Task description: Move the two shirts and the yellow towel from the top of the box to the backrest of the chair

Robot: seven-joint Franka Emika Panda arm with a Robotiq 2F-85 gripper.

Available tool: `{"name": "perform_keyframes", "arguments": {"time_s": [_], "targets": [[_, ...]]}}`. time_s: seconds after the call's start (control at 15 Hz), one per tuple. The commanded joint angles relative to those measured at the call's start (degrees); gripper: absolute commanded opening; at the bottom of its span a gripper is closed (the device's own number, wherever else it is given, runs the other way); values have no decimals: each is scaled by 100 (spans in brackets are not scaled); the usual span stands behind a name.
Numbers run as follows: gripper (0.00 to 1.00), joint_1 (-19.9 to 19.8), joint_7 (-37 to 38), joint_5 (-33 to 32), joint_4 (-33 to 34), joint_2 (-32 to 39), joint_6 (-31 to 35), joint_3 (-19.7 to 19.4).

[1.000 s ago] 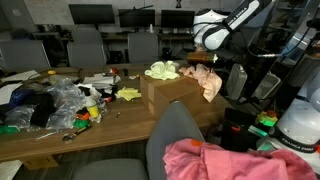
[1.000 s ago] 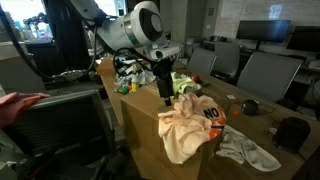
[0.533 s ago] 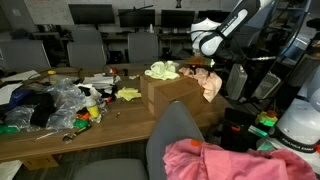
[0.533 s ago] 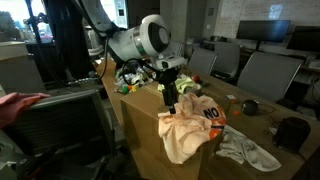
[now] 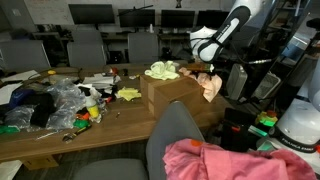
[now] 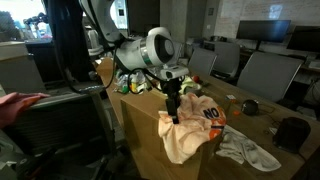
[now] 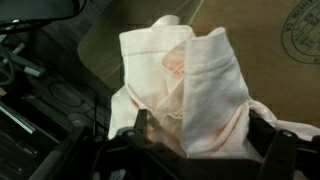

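Wrist view: I've brought my gripper [image 7: 198, 138] down, jaws spread wide, astride the peach shirt [image 7: 190, 80] lying on the box [image 5: 168, 95]. It is possibly not touching yet, and closing looks next.

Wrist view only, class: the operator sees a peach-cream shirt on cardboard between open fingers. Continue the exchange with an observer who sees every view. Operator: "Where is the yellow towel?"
Observer: The yellow towel lies on top of the box, at the end away from the peach-cream shirt.
Operator: And the pink shirt?
Observer: The pink shirt is off the box, lying by the grey chair.
Operator: Does my shirt lie flat?
Observer: No; in both exterior views it hangs over the box's edge and down its side.
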Motion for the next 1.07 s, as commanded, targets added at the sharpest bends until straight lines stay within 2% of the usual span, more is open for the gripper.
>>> {"name": "perform_keyframes", "arguments": {"time_s": [0.0,0.2,0.53,0.67,1.0], "targets": [[68,181,116,-31,107,97,72,-209],[42,222,135,-21,117,86,70,-239],[6,258,-26,83,-38,-108,3,-183],[0,332,-108,54,-208,-342,-86,-139],[3,683,-645,-25,-1084,-1560,-272,219]]}}
